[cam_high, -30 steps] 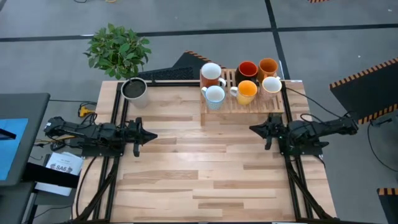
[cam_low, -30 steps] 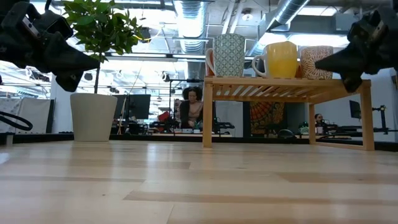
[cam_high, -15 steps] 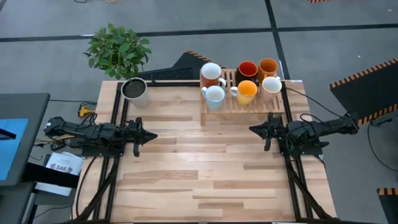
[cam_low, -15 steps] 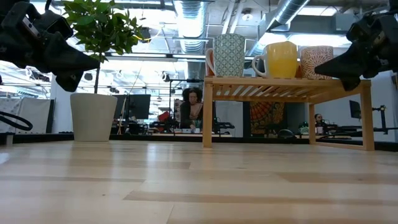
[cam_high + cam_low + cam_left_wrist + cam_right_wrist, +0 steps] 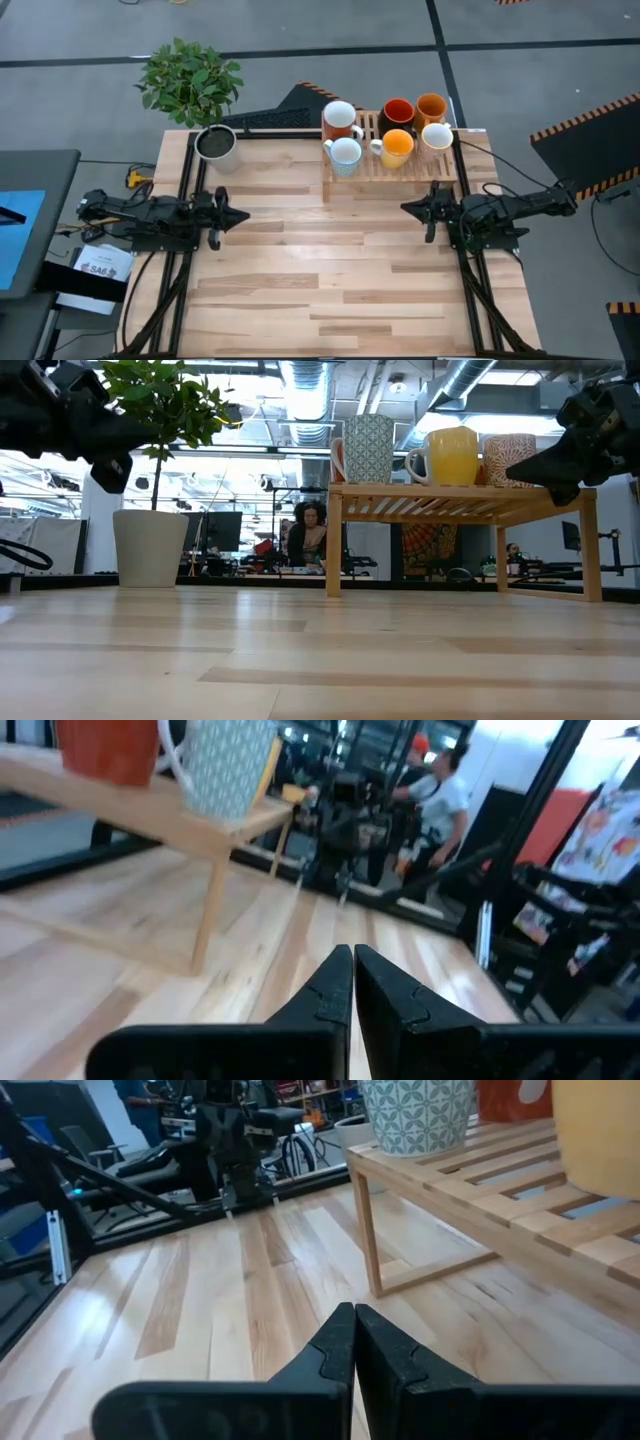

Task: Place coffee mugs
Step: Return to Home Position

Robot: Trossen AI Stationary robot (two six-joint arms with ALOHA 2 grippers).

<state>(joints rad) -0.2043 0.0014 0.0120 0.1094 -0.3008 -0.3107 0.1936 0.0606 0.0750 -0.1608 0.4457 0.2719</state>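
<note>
1. The wooden slatted shelf [image 5: 375,168] stands at about 1 o'clock on the tabletop [image 5: 320,270]. All six mugs are carried on it in two rows of three.
2. In the near row, the patterned light blue mug [image 5: 345,152], the yellow-orange mug [image 5: 397,146] and the cream mug [image 5: 437,135] are set side by side.
3. Behind them, toward 12 o'clock, the white-lined orange mug [image 5: 339,116], the red-lined mug [image 5: 398,110] and the brown-orange mug [image 5: 431,104] are lined up.
4. All six are upright and packed closely, apparently so that they all fit on the narrow slats.
5. No mug is seen on the bare wood, so the placing is judged complete.
6. The left end effector [image 5: 352,958] is held at 9 o'clock above the tabletop's edge. It is clenched on nothing, its fingers pressed together.
7. The right end effector [image 5: 353,1315] is held at 3 o'clock, just in front of the shelf. It too is clenched and empty.
8. Both are pointed inward at each other, well apart and clear of the shelf. This fits a resting pose, since nothing is left to carry.
9. The potted plant [image 5: 215,143] at 11 o'clock is kept well away from the shelf and is touched by neither arm.
</note>
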